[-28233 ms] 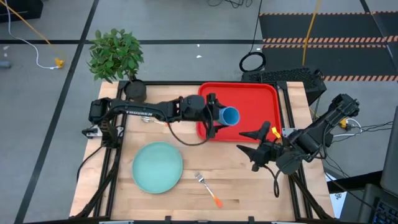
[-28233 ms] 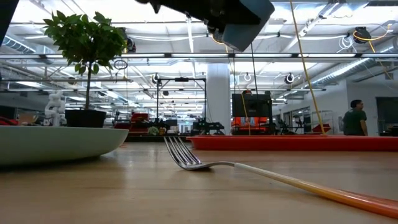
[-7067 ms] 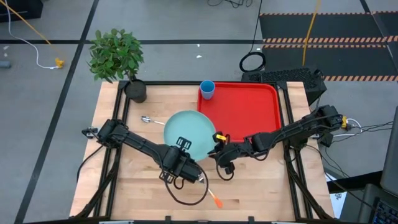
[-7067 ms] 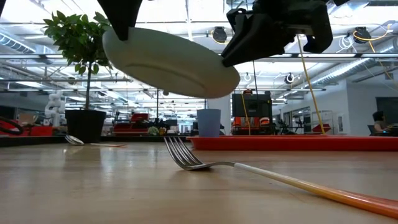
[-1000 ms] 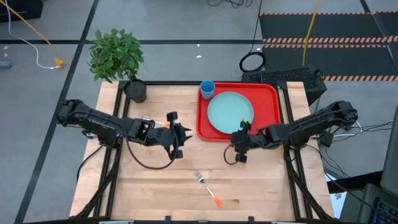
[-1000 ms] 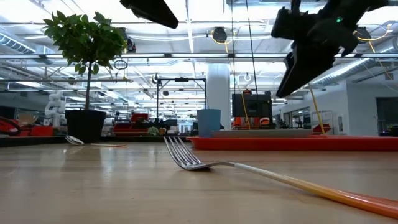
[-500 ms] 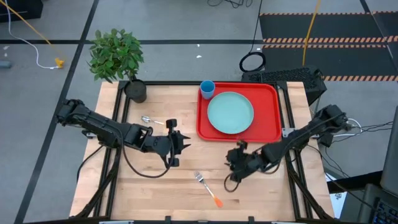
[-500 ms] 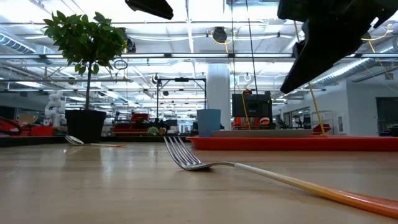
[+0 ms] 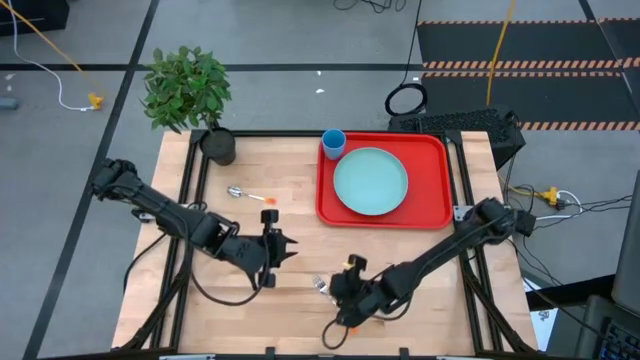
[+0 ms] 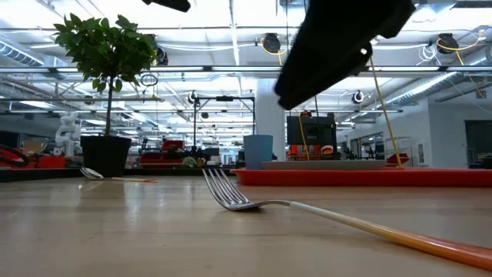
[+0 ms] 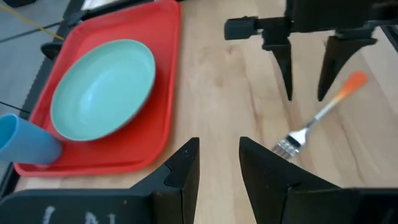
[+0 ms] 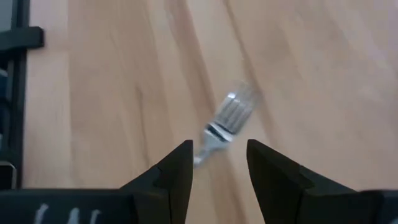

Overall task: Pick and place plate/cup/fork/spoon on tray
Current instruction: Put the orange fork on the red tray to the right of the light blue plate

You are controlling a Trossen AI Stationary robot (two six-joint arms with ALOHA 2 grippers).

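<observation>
The fork (image 10: 231,196) lies flat on the wood near the table's front, tines toward the far side, orange handle end (image 11: 351,84) toward the near right. My right gripper (image 12: 219,144) hovers open above it, fingers pointing down on either side of its neck without touching. My left gripper (image 9: 285,248) hangs open over the table's middle left, holding nothing. The teal plate (image 9: 370,180) and the blue cup (image 9: 333,143) stand on the red tray (image 9: 435,205). The spoon (image 9: 248,195) lies on the table left of the tray.
A potted plant (image 9: 190,95) stands at the table's far left corner. Black frame rails (image 9: 185,230) run along the table's left and right sides. Bare wood lies between the tray and the fork.
My right gripper has swung from the tray's near edge toward the table's near left and now stands over the fork. My left gripper has drifted toward the near edge. The fork and spoon have stayed where they were.
</observation>
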